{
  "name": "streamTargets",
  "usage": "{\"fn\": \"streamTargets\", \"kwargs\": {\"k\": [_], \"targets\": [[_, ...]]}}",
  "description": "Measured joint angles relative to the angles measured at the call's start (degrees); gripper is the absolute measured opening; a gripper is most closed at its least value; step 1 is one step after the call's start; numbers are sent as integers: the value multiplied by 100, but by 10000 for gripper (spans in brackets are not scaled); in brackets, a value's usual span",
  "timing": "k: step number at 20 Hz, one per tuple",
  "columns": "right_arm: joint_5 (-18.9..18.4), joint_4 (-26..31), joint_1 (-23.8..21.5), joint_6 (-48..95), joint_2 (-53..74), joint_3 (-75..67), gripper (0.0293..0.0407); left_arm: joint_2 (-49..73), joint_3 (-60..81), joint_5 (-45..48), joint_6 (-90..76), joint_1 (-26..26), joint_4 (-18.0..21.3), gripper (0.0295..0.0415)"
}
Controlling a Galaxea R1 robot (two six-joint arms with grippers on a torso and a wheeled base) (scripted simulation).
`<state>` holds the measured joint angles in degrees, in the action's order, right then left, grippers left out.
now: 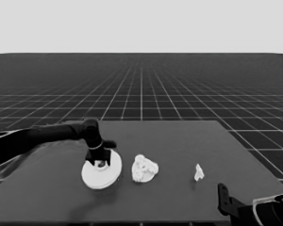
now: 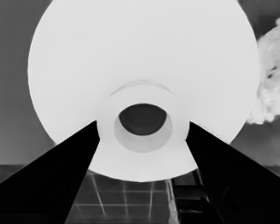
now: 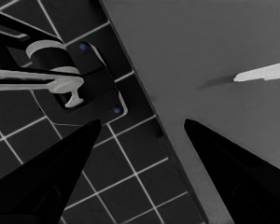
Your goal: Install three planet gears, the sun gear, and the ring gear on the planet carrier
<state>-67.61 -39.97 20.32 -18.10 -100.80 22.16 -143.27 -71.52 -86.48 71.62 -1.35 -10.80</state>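
my left gripper (image 1: 100,157) covering the larger round part (image 1: 102,170) centre, gear cluster (image 1: 144,168) blurred into one lump, thin white piece (image 3: 263,72) cut off by the edge

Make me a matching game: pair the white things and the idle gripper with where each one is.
Things:
1. larger round part
2. clump of gears
3. thin white piece
4. right gripper

Places:
a. table's right side
b. held by the left gripper, table's left
c. parked at the near right corner, open
d. table's middle

Pairs: 1-b, 2-d, 3-a, 4-c
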Motion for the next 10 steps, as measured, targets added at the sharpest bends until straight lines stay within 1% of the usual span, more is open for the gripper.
{"fn": "streamTargets", "kwargs": {"k": [1, 3, 8, 9, 10], "targets": [[0, 0, 0, 0, 0, 0, 385, 18, 56, -59, 28, 205, 178, 348], [0, 0, 0, 0, 0, 0, 385, 27, 82, -109, 42, 388, 350, 348], [0, 0, 0, 0, 0, 0, 385, 28, 83, -132, 41, 469, 436, 348], [0, 0, 0, 0, 0, 0, 385, -930, -567, -214, 766, 408, 340, 348], [0, 0, 0, 0, 0, 0, 385, -1977, -1179, -225, 966, 365, 303, 348]]}}
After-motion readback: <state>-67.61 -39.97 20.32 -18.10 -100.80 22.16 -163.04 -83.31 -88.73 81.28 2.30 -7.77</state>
